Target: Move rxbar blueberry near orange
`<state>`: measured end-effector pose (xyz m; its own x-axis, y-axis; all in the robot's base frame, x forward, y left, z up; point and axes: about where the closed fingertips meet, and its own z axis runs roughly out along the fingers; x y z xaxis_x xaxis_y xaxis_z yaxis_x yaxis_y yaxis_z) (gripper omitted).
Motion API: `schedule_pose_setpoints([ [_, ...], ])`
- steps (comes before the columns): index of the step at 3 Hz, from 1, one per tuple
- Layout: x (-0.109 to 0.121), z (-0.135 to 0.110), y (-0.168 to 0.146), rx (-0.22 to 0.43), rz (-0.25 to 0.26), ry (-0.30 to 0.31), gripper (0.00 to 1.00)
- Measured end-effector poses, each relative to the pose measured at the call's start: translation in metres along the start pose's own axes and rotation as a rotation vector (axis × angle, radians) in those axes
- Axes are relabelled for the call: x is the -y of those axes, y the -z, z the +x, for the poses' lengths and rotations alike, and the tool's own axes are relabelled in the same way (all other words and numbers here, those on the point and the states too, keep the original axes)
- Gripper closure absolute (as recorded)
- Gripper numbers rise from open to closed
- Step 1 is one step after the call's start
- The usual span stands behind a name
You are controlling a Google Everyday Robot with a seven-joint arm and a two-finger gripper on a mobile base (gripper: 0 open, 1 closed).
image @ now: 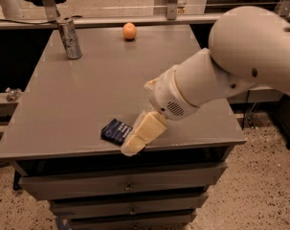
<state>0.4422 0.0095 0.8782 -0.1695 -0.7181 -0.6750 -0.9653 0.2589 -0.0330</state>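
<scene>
The rxbar blueberry [115, 131], a flat dark-blue wrapper with white lettering, lies near the front edge of the grey table [111, 80]. Its right end is hidden behind my gripper [135, 143], whose pale fingers hang over the bar's right side at the table's front edge. The orange [129, 30] sits at the far edge of the table, far from the bar and the gripper.
A silver can [69, 38] stands at the back left of the table. My white arm [230, 66] reaches in from the right over the table's front right part. Drawers sit below the tabletop. A metal rail runs behind the table.
</scene>
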Motion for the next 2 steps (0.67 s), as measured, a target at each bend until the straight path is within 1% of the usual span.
schedule_pose_setpoints([
  [1, -0.013, -0.005, -0.025, 0.010, -0.009, 0.003, 0.00],
  [2, -0.020, -0.001, -0.044, 0.006, -0.013, 0.000, 0.00],
])
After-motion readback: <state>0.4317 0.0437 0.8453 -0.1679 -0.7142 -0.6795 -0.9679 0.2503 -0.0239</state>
